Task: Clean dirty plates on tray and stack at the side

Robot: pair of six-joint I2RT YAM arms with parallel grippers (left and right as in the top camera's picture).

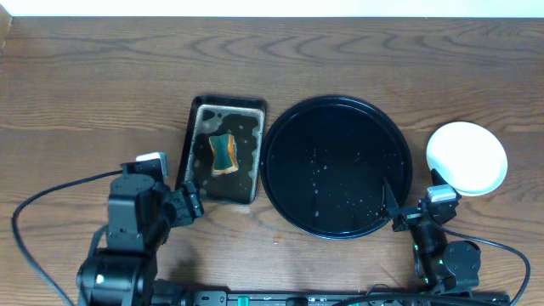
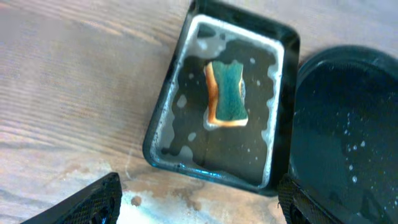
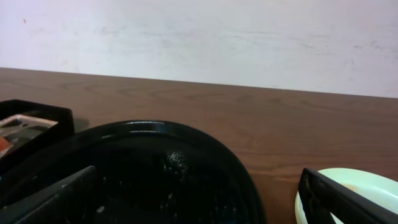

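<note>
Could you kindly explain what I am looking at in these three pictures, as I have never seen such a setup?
Two robot arms sit at a wooden table. The overhead picture looks straight down; the other two come from cameras on each wrist. The left gripper hangs open near a dark pan holding a sponge. The right gripper is open too, facing the wet black tray, which carries no plates. The plates sit beside it, on the right. Nothing is held.
</note>
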